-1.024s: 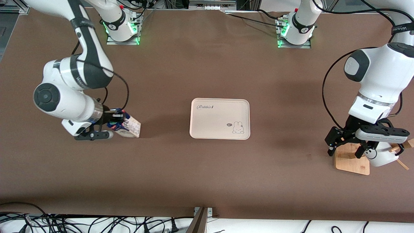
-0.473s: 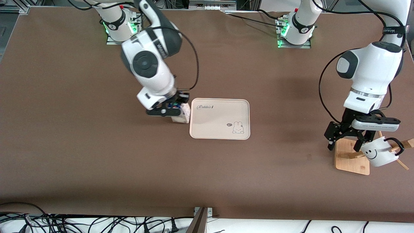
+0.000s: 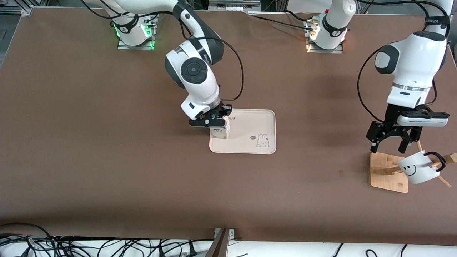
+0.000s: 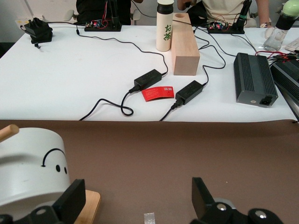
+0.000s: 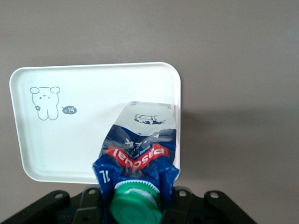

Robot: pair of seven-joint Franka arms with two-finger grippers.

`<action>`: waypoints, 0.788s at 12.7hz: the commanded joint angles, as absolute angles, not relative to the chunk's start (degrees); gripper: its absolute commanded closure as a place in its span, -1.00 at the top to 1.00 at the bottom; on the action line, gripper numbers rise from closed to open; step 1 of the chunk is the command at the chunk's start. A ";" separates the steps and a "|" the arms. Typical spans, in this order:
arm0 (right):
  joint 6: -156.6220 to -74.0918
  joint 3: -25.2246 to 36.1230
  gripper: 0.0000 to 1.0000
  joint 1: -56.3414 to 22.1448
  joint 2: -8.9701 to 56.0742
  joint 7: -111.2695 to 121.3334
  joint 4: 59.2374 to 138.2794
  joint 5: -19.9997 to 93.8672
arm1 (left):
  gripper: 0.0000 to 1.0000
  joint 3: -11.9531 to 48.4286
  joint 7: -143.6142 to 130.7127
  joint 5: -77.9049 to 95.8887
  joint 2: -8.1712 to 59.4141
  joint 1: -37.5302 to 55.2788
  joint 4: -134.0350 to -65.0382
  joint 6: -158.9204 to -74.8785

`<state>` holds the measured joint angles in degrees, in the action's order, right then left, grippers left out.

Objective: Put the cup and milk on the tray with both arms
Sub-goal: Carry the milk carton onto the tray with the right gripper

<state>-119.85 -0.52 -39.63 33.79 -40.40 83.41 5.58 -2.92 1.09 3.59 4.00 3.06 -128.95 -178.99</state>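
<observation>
The cup hangs tilted on a wooden rack near the bench's edge at the left arm's end; the left tool hovers over the rack, jaws spread wide, holding nothing. The right tool is clamped on the milk over the tray at the bench's middle, by the tray's edge toward the right arm's end

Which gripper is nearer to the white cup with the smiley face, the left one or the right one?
Left. The left gripper hangs open just above the cup on the wooden rack. The right gripper is over the tray, shut on the milk.
</observation>
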 commanded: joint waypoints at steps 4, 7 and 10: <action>-119.62 0.00 -0.08 -40.34 36.03 -40.52 82.00 3.78 | 1.00 -2.72 1.32 4.92 2.46 1.32 -133.94 -184.04; -119.53 0.09 1.00 -40.34 36.12 -40.96 81.74 4.04 | 1.00 -2.72 1.23 4.92 2.55 1.32 -135.96 -185.18; -118.74 0.26 1.00 -40.17 34.20 -41.22 80.43 4.39 | 1.00 -2.72 1.23 4.92 2.72 1.23 -139.30 -189.13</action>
<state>-119.96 -0.19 -39.77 35.30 -40.40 82.49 4.50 -3.05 0.85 3.64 3.54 1.47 -136.79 -186.41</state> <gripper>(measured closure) 0.070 0.000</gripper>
